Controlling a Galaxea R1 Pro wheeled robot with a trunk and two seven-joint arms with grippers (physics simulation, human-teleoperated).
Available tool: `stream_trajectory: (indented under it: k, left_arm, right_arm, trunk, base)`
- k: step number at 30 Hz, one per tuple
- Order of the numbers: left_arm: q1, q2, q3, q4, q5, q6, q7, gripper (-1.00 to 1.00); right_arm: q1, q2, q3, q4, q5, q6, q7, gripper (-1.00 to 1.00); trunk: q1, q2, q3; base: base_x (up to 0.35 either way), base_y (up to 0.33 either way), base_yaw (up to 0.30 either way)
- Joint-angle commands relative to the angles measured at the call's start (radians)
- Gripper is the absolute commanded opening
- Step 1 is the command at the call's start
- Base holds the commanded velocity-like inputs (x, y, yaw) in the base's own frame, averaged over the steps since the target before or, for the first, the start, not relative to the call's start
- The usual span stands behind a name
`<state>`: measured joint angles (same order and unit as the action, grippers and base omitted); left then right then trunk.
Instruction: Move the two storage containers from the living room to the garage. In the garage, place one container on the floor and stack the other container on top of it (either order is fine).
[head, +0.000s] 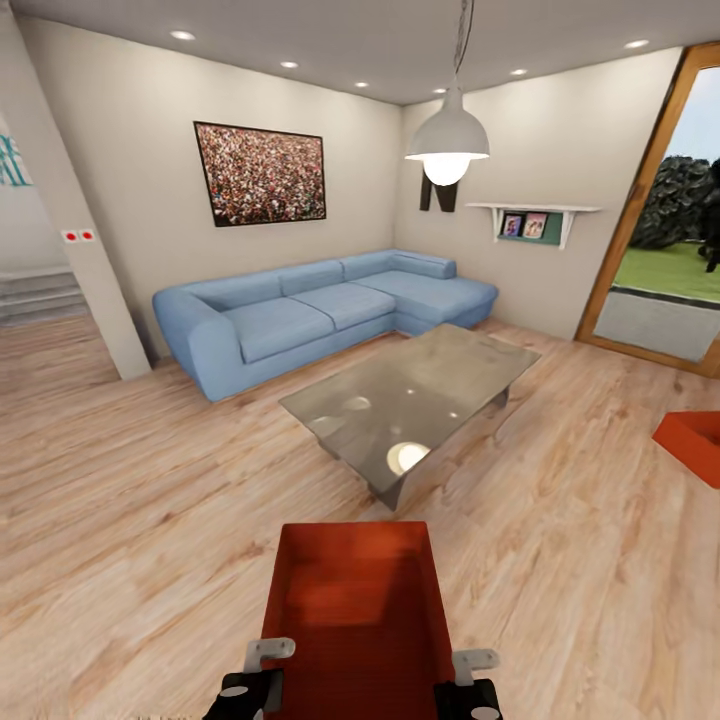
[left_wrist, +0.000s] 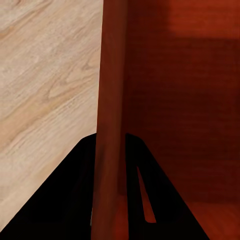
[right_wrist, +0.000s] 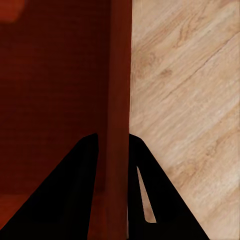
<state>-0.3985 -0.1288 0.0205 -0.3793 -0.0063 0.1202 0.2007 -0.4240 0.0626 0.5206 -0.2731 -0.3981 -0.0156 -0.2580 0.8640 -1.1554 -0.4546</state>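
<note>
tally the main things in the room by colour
orange-red: 2, held container and second container on the floor
blue: 1, sofa
grey glass: 1, coffee table
white: 1, pendant lamp
total: 5

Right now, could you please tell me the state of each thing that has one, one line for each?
Held storage container: lifted above the wood floor, empty, level.
Left gripper: shut on the held storage container's wall, fingers straddling it.
Right gripper: shut on the opposite wall.
Second storage container: resting on the wood floor, partly cut off by the picture's edge.
Pendant lamp: switched on.
</note>
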Motion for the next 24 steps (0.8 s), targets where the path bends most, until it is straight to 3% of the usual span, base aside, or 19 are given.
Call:
stream_trajectory:
  k: [1,24]
  left_arm:
    - [0.0,0.0,-0.007,-0.002,0.006,0.006,0.005,-1.0]
    - [0.0,0.0,-0.007,-0.001,0.006,0.006,0.005,-1.0]
  right_arm:
    - [-0.001,-0.001,0.004,0.002,-0.008,-0.004,-0.004,-1.0]
    - [-0.001,-0.001,0.004,0.002,-0.008,-0.003,-0.006,-1.0]
  trunk:
    - [0.0,-0.001,-0.001]
    - [0.0,-0.001,-0.001]
  base:
    - [0.0,0.0,0.281]
    - [0.0,0.0,0.281]
